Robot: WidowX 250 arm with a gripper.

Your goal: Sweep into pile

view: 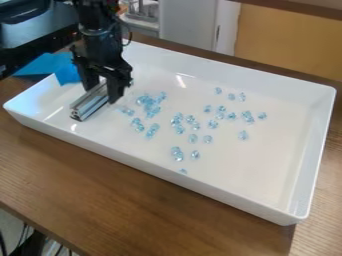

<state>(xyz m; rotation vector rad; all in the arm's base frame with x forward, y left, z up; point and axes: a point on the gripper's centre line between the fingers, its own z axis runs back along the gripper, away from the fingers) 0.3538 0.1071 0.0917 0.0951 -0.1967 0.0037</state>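
Hand [101, 89] pinching metal bar [91, 102] in one end of white tray [230, 74]. Blue beads [178, 156] scattered on tray floor — loosely grouped beside bar, sparser beyond. Compact piles: 0 — most sweeping judged outstanding.

At eleven o'clock, the WidowX 250 arm [98, 45] is showing black all over, its blocky segments catching a faint grey sheen. A thin dark cable [129, 33] is curving along its three-o'clock side. The black gripper [101, 92] is sporting two chunky, angular fingers [116, 89].
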